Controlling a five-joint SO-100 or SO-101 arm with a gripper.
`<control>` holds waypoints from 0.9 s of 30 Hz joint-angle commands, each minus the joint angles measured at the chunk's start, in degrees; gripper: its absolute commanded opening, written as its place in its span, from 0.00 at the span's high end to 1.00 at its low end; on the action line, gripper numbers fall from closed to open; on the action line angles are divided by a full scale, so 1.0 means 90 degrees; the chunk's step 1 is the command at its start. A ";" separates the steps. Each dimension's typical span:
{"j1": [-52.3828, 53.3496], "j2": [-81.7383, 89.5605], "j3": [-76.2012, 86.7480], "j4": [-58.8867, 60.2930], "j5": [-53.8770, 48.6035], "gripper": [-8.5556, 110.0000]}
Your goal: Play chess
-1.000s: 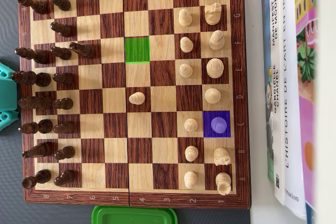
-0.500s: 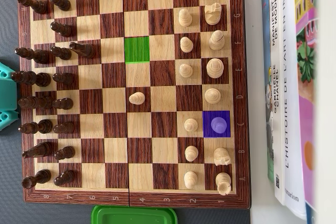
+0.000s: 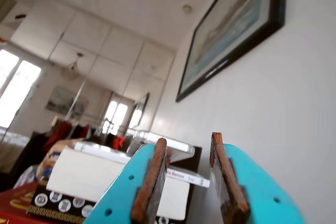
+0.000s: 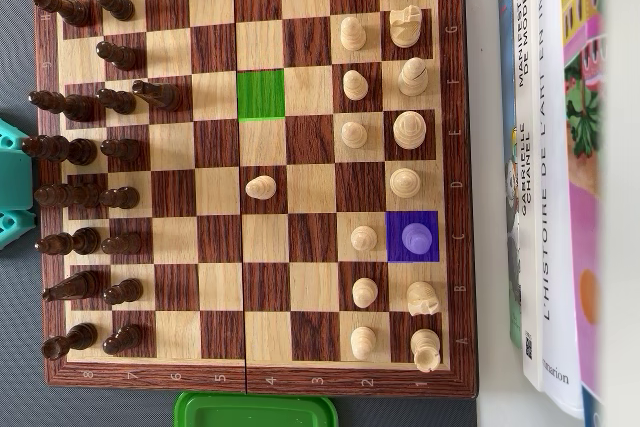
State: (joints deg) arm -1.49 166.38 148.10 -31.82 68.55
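Observation:
In the overhead view a wooden chessboard (image 4: 455, 147) holds dark pieces (image 4: 100, 147) along its left side and light pieces (image 4: 405, 127) along its right. One light pawn (image 4: 261, 187) stands alone mid-board. One square is tinted green (image 4: 261, 94) and is empty. Another is tinted purple (image 4: 412, 236) and has a piece on it. My gripper (image 3: 189, 139) has teal jaws with brown pads. In the wrist view it points up at a wall and ceiling, open and empty. A teal part of the arm (image 4: 12, 182) shows at the board's left edge.
Books (image 4: 560, 177) lie along the board's right side in the overhead view. A green lid or box (image 4: 256, 410) sits below the board's bottom edge. The wrist view shows a framed picture (image 3: 231, 30) on the wall and stacked boxes (image 3: 89, 177).

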 commanded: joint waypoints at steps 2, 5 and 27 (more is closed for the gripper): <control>0.0078 -0.0381 -0.0820 0.1455 -0.0020 0.82; 0.0195 -0.0654 -0.0937 0.2441 -0.0020 0.82; 0.0693 -0.4102 -0.4756 1.0117 0.1172 0.81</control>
State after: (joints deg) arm 4.22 132.80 111.36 55.55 76.46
